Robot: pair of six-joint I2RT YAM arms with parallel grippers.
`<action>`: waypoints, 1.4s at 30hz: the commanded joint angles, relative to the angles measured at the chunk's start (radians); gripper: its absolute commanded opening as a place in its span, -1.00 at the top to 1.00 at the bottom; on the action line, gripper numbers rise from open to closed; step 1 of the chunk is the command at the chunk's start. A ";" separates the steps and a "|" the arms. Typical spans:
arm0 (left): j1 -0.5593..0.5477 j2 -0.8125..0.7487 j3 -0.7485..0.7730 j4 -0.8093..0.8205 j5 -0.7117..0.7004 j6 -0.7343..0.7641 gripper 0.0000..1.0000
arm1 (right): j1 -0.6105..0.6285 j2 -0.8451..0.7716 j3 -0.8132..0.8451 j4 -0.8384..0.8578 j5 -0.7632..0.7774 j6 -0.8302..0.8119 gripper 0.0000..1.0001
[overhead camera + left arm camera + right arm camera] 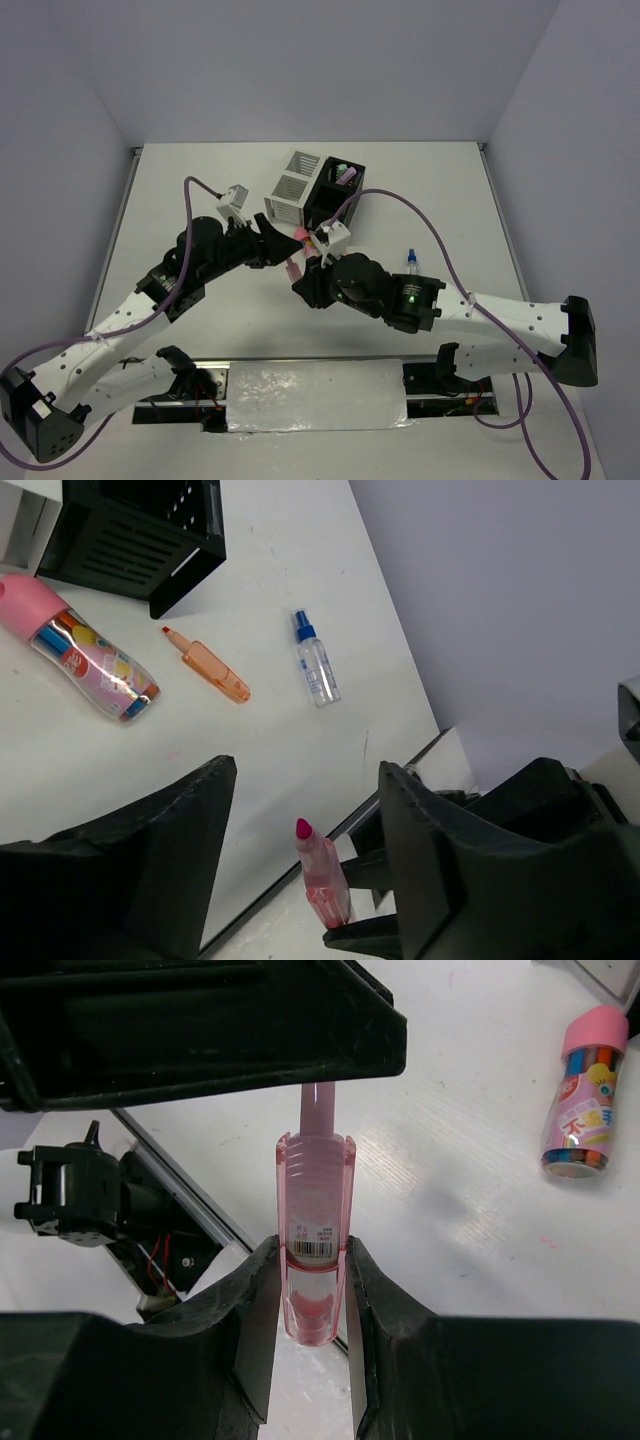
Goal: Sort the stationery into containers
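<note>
Jaws of the right gripper point(313, 1260) are clamped on a pink highlighter point(315, 1175), pinching its lower barrel near the barcode label, in the middle of the right wrist view. The highlighter is lifted off the table point(300, 560), its uncapped tip pointing toward the left gripper point(305, 780), whose jaws stand apart on either side of it without touching.

The highlighter looks light and rigid, a smooth plastic shell that could slip or swivel in a narrow pinch. The ribbed section above the label seems the surest place to take hold, squeezed across its flat faces; the thin tip is a poor spot and would smear ink.

In the left wrist view, a stubby pink tube point(85, 650) lies at the upper left. An orange highlighter point(210, 670) and a small spray bottle point(315, 670) lie flat on the table near the upper middle. The bottle is round and likely to roll, so gripping its body crosswise is safest.

A black box point(335, 190) and a white box point(295, 185) stand touching at the upper centre of the overhead view, and a purple pen point(347, 175) already sits in the black one.
</note>
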 commanded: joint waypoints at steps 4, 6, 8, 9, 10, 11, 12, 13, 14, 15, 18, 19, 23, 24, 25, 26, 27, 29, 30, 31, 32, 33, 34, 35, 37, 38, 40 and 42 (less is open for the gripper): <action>0.001 -0.006 -0.004 0.048 0.021 0.010 -0.30 | 0.006 -0.006 0.069 -0.016 0.053 -0.002 1.00; 0.001 -0.006 -0.004 0.054 0.026 0.007 0.12 | 0.006 -0.003 0.072 -0.013 0.051 -0.003 1.00; 0.001 -0.001 -0.002 0.062 0.038 0.007 0.10 | 0.006 0.005 0.083 -0.013 0.049 -0.008 1.00; 0.001 0.002 0.001 0.063 0.040 0.006 0.10 | 0.006 0.014 0.088 -0.016 0.052 -0.008 1.00; 0.001 0.005 -0.002 0.066 0.046 0.004 0.08 | 0.006 0.016 0.094 -0.016 0.054 -0.010 1.00; 0.001 0.006 -0.002 0.069 0.049 0.004 0.04 | 0.008 0.019 0.097 -0.016 0.056 -0.013 1.00; -0.001 0.008 -0.005 0.073 0.053 0.004 0.07 | 0.008 0.025 0.100 -0.019 0.059 -0.014 1.00; -0.001 0.008 -0.007 0.079 0.056 0.004 0.21 | 0.006 0.028 0.104 -0.020 0.060 -0.016 1.00; -0.001 0.010 -0.007 0.079 0.056 0.004 0.41 | 0.008 0.029 0.111 -0.021 0.060 -0.016 1.00; -0.001 0.010 -0.006 0.077 0.055 0.006 0.65 | 0.006 0.036 0.114 -0.024 0.066 -0.017 1.00; -0.001 0.014 0.002 0.073 0.056 0.010 1.00 | 0.005 0.043 0.121 -0.027 0.068 -0.017 1.00; -0.001 0.016 0.007 0.063 0.053 0.007 1.00 | 0.005 0.045 0.118 -0.027 0.068 -0.019 1.00; 0.001 0.019 0.059 0.008 -0.026 0.012 1.00 | 0.005 0.025 0.040 0.009 0.053 -0.004 1.00; 0.001 0.019 0.073 -0.009 -0.051 0.013 1.00 | 0.005 0.019 0.019 0.020 0.039 0.001 1.00; 0.004 0.019 0.097 -0.031 -0.072 0.013 1.00 | 0.005 0.005 -0.006 0.029 0.027 0.006 1.00; 0.007 0.020 0.111 -0.039 -0.098 0.012 1.00 | 0.005 -0.001 -0.029 0.057 0.014 0.013 1.00; 0.012 0.020 0.122 -0.045 -0.109 0.006 1.00 | 0.005 -0.009 -0.071 0.069 0.000 0.018 1.00; 0.032 0.016 0.145 -0.046 -0.121 -0.017 1.00 | 0.008 -0.026 -0.109 0.097 -0.030 0.033 1.00; 0.048 0.007 0.155 -0.042 -0.121 -0.034 1.00 | 0.011 -0.032 -0.141 0.109 -0.039 0.038 1.00; 0.058 0.003 0.163 -0.042 -0.123 -0.034 1.00 | 0.011 -0.033 -0.153 0.109 -0.041 0.041 1.00; 0.067 0.002 0.171 -0.042 -0.123 -0.046 1.00 | 0.016 -0.035 -0.171 0.109 -0.041 0.049 1.00; 0.076 -0.001 0.179 -0.047 -0.158 -0.054 1.00 | 0.017 -0.036 -0.176 0.108 -0.043 0.052 1.00; 0.084 -0.004 0.185 -0.044 -0.154 -0.059 1.00 | 0.016 -0.041 -0.178 0.106 -0.043 0.055 0.92; 0.084 -0.004 0.189 -0.026 -0.142 -0.056 1.00 | 0.016 -0.047 -0.179 0.106 -0.035 0.062 0.64; 0.084 0.006 0.180 -0.006 -0.083 -0.059 1.00 | 0.019 -0.081 -0.176 0.109 -0.023 0.069 -0.75; 0.084 0.008 0.163 0.035 -0.057 -0.066 1.00 | 0.019 -0.096 -0.167 0.106 0.000 0.079 -0.99; 0.084 -0.001 0.099 0.072 -0.010 -0.082 1.00 | 0.013 -0.145 -0.152 0.096 0.025 0.092 -1.00; 0.084 -0.027 0.023 0.158 0.029 -0.099 1.00 | -0.009 -0.180 -0.136 0.126 -0.013 0.096 -0.99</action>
